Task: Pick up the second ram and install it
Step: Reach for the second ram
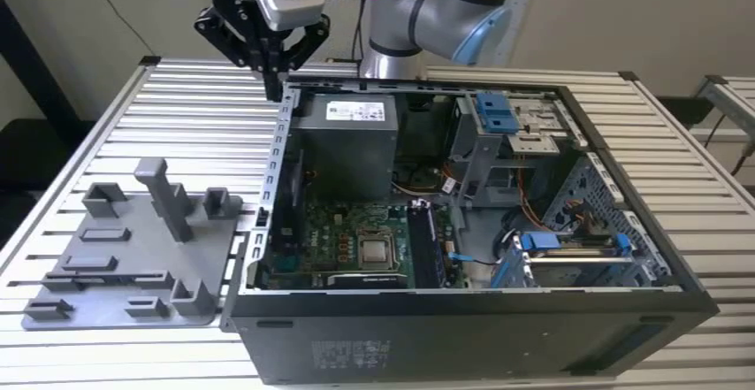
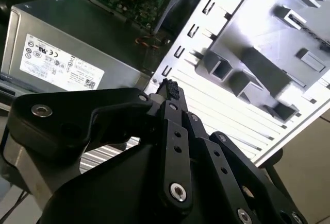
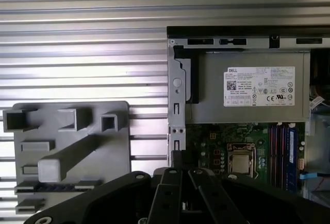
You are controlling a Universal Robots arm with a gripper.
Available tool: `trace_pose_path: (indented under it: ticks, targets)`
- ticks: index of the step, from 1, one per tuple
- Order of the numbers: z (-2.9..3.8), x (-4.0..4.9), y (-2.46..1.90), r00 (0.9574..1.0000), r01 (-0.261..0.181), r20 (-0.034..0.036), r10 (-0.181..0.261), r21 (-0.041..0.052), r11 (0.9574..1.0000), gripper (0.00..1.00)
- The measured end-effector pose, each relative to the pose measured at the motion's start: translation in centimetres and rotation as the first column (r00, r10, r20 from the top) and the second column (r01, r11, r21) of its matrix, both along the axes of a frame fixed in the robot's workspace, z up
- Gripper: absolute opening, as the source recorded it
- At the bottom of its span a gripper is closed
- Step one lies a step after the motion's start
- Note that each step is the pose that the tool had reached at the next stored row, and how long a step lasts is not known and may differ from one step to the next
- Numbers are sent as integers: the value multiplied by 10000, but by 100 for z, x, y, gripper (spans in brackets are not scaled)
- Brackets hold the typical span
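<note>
**Fig. — Fingers empty over the bench; second ram still in the holder**

From my console, the fingers (image 1: 274, 82) are pressed together with nothing between them, as the second wrist view also shows. The grey holder (image 3: 111, 157), well apart from the fingers on the side away from the computer case (image 1: 472, 337), carries a memory stick. Dark upright strips stand in the memory slots (image 3: 281, 154), deeper in the case than the power supply (image 1: 342, 142). I judge the second ram (image 1: 425, 244) to be still in the holder, not among them. The arm (image 1: 454, 5) holds the wrist pointing straight down. The fingertips hang above the bench (image 1: 177, 116), just outside the case wall and just beside the power supply's corner.
</note>
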State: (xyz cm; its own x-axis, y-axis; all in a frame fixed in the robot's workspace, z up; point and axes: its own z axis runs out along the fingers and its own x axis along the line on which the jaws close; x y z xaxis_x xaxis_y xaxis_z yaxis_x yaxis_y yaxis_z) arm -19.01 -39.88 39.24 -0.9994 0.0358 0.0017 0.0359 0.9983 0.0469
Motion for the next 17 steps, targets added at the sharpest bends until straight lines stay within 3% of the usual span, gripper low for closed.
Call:
trace_pose_path:
  ticks: [17]
  targets:
    - [-17, -457, 0, 10000, -23, -60, 23, 3, 10000, 11]
